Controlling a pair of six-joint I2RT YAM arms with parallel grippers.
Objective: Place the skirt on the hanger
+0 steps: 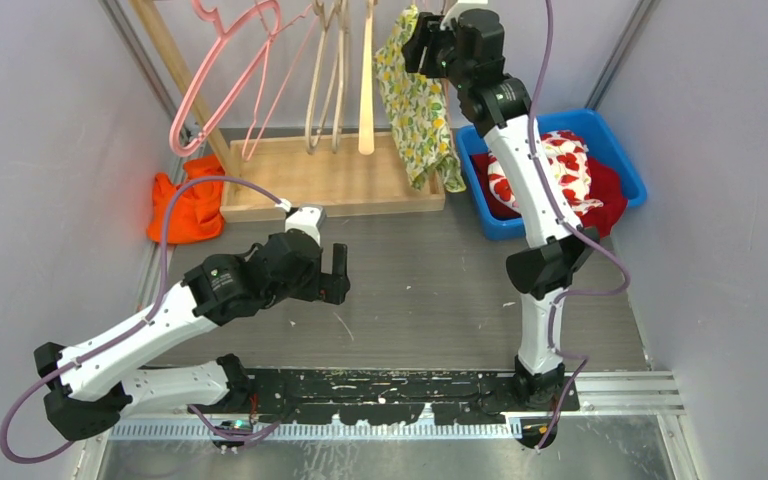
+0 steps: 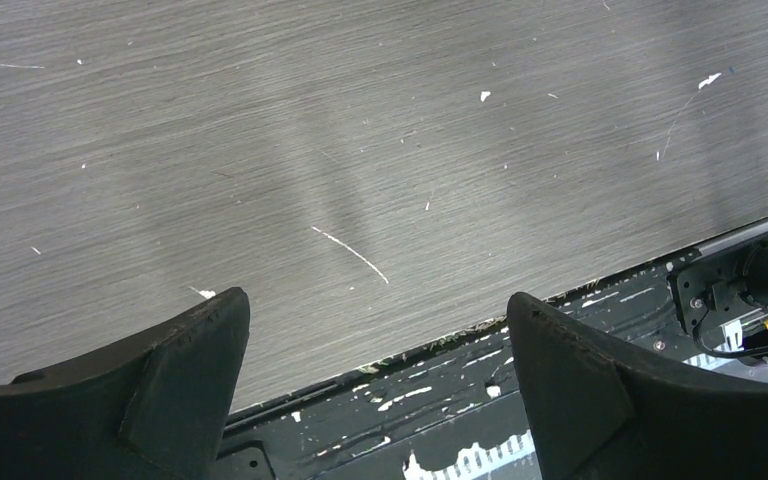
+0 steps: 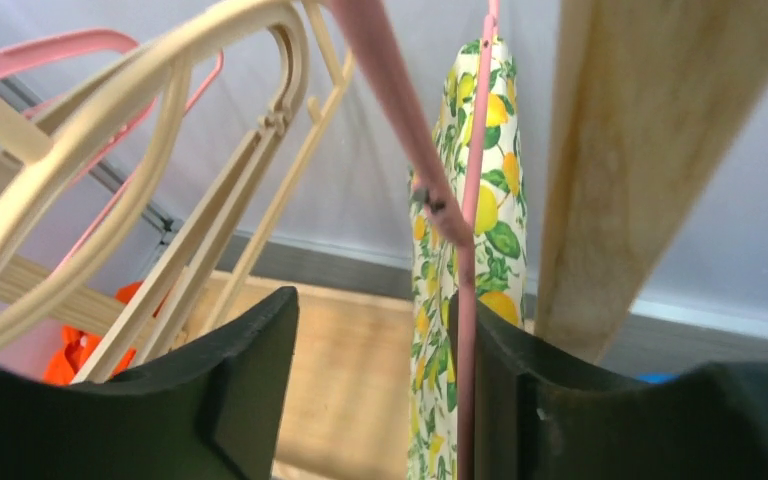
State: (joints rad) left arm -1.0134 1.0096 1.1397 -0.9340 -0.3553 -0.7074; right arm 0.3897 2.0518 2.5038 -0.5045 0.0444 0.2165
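Lemon-print skirt (image 1: 418,100) hangs on pink hanger (image 3: 467,330); right hand (image 3: 372,320) wide, left hand (image 2: 375,310) wide

Clutter round the grey table (image 1: 430,290)
An orange cloth (image 1: 188,210) lies at ten o'clock; a blue bin (image 1: 618,150) at two o'clock holds red-and-white fabric (image 1: 565,165).

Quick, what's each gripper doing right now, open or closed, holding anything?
Left gripper: open, empty, over the table.
Right gripper: open, up at the skirt on its pink hanger.
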